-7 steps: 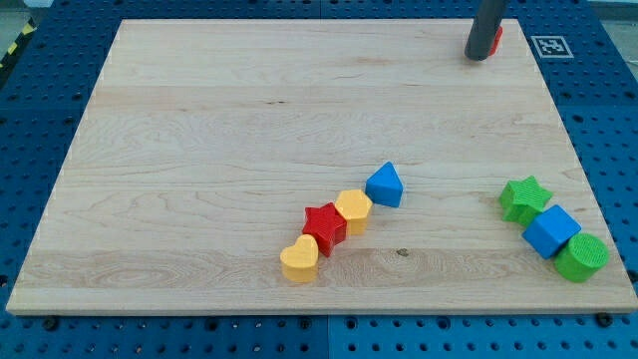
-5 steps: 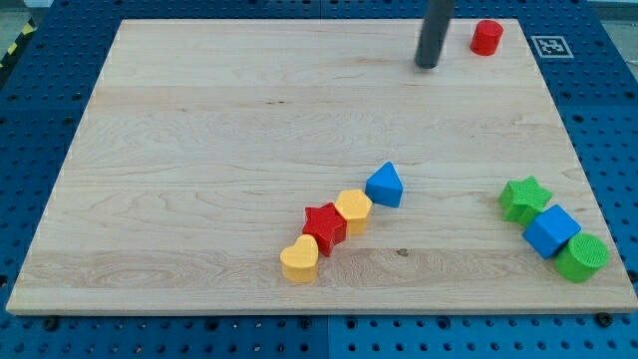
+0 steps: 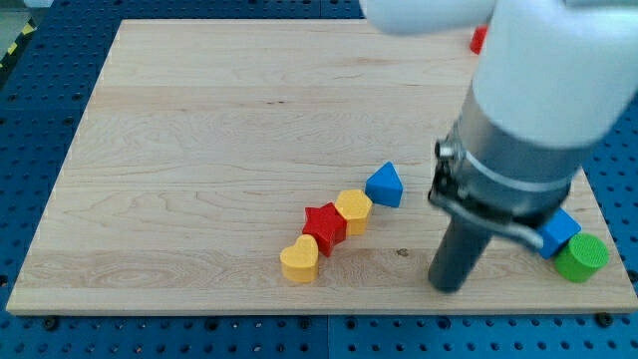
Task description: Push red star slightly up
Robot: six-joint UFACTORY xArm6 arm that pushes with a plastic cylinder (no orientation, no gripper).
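Four small blocks lie in a slanted chain near the lower middle of a pale wooden board (image 3: 199, 150), which rests on a blue pegboard surface (image 3: 30, 130). From the view's lower left to upper right the chain runs: a yellow heart (image 3: 299, 260), the red star (image 3: 324, 226), a yellow hexagon-like block (image 3: 353, 209), and a blue triangular block (image 3: 385, 184). The red star touches the yellow block on each side of it; the blue block sits just beside the upper yellow one. A large white and grey arm (image 3: 543, 90) fills the view's right side and covers much of that part of the board. From it a dark rod comes down, and my tip (image 3: 447, 287) meets the board near the bottom edge, well to the right of the red star and apart from every block in the chain. There is no pincer on this arm, only the rod. Beside the rod, at the view's right, a blue cube (image 3: 560, 231) and a green cylinder (image 3: 582, 258) show partly. A sliver of a red block (image 3: 479, 40) peeks out at the top, behind the arm.
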